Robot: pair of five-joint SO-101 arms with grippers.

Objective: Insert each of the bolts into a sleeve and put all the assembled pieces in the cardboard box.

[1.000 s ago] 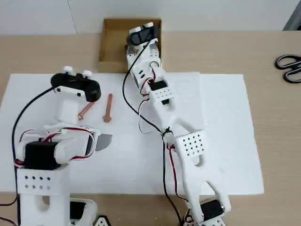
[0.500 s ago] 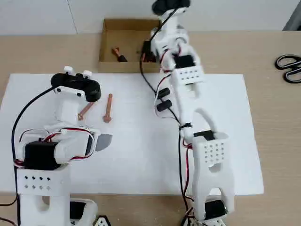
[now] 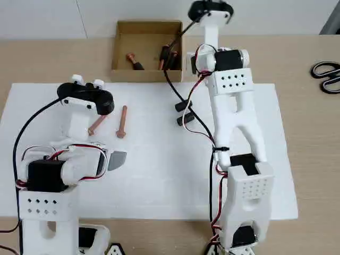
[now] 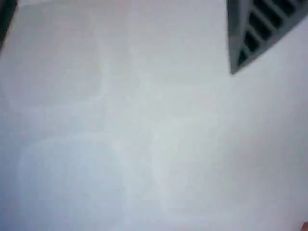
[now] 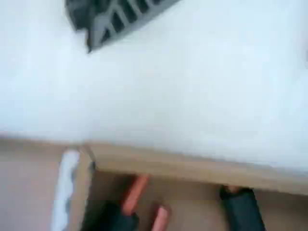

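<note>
The cardboard box (image 3: 119,50) stands at the back of the table with several assembled pieces in it, copper bolts in black sleeves (image 3: 134,60) (image 5: 134,192). Two bare copper bolts (image 3: 122,121) (image 3: 97,125) lie on the white mat beside my left arm. Two black sleeves (image 3: 181,106) (image 3: 184,119) lie mid-mat under the right arm's cable. My left gripper (image 3: 114,159) (image 4: 250,33) sits low over bare mat, near the bolts. My right gripper (image 5: 115,19) hangs over the mat just before the box's front wall (image 5: 192,166), with nothing seen in it.
The white mat (image 3: 159,180) covers most of the wooden table. Scissors (image 3: 326,74) lie at the far right edge. The raised right arm (image 3: 228,79) stands just right of the box, and its black cable (image 3: 199,125) trails across the mat.
The right arm has pulled off the box and swung right and upward, uncovering the pieces inside and the two sleeves on the mat. The left arm has not moved.
</note>
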